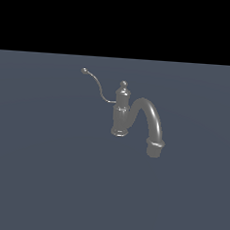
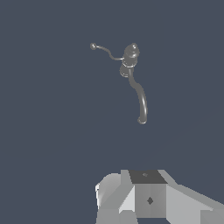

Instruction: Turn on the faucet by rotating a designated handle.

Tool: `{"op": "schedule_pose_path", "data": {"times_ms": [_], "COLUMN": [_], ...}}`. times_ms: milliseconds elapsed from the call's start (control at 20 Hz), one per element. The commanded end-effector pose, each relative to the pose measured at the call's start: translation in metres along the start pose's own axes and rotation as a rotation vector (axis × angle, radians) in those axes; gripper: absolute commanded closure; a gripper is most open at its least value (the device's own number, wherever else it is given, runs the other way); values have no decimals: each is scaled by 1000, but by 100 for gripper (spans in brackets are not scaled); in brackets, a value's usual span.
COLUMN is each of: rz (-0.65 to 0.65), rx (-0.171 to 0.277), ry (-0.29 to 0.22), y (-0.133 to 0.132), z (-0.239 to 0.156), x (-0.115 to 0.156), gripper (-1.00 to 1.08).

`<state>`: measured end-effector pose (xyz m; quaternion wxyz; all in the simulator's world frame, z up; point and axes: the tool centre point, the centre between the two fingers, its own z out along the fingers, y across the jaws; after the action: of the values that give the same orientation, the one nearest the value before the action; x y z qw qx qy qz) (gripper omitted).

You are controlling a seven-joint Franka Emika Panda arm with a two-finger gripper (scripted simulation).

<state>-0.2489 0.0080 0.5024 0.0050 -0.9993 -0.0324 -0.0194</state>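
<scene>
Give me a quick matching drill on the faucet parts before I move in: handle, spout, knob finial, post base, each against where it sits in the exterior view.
Things:
1. handle
2. spout
3. knob finial
4. post base

Places:
A. on top of the upright post
B. arching toward the exterior view's right, outlet facing down
C. resting on the grey floor
D. reaching up toward the exterior view's left, ending in a ball tip

Pairs: 1-D, 2-B, 3-A, 4-C

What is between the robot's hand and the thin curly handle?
Nothing. In the wrist view, only bare grey floor lies between the gripper and the handle on the faucet. The exterior view does not show the gripper.
</scene>
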Motion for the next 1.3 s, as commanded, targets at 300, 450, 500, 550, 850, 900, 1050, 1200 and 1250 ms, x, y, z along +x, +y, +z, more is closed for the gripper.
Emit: {"op": "schedule_pose_path", "data": {"times_ms": [300,450,500,550,850,900,1050,1200,1250], "rz": [19,43,54,65,156,175,238,303,325], "rx": [0,-1,-1,-1,-3,-3,-4,-5,-5], "ry": [0,-1,-1,-1,-3,-4,-5,-7,-7], "y": [-4,-8,-10,-12,-28,-32,-42,-52,-55], "z": [4,8,10,12,30,34,46,58,63], "x": [2,6,7,9,22,25,35,46,50], "gripper": [108,108,108,108,108,108,108,108,108]}}
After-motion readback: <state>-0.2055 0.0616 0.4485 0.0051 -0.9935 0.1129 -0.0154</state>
